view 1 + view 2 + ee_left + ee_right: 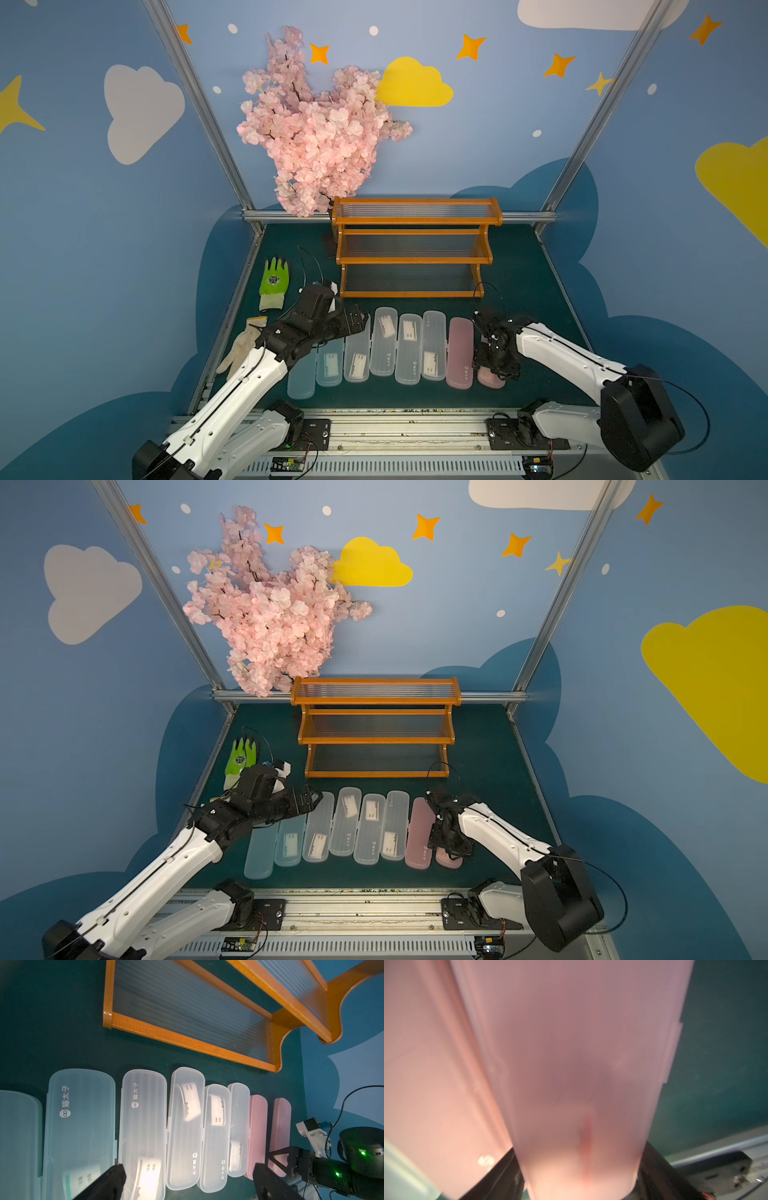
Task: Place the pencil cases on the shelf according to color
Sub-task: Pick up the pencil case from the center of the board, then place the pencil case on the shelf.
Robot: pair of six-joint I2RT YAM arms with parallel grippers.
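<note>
Eight pencil cases line the counter's front edge before the shelf; the right claw seems clamped on the rightmost pink case, the left claw spread wide, empty.

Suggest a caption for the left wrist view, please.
Eight blue, clear and pink pencil cases lined up before the shelf.

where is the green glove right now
In both top views the bright green work glove lies flat on the dark green tabletop, left of the orange-brown stepped shelf and beyond the beige fabric glove.
</note>
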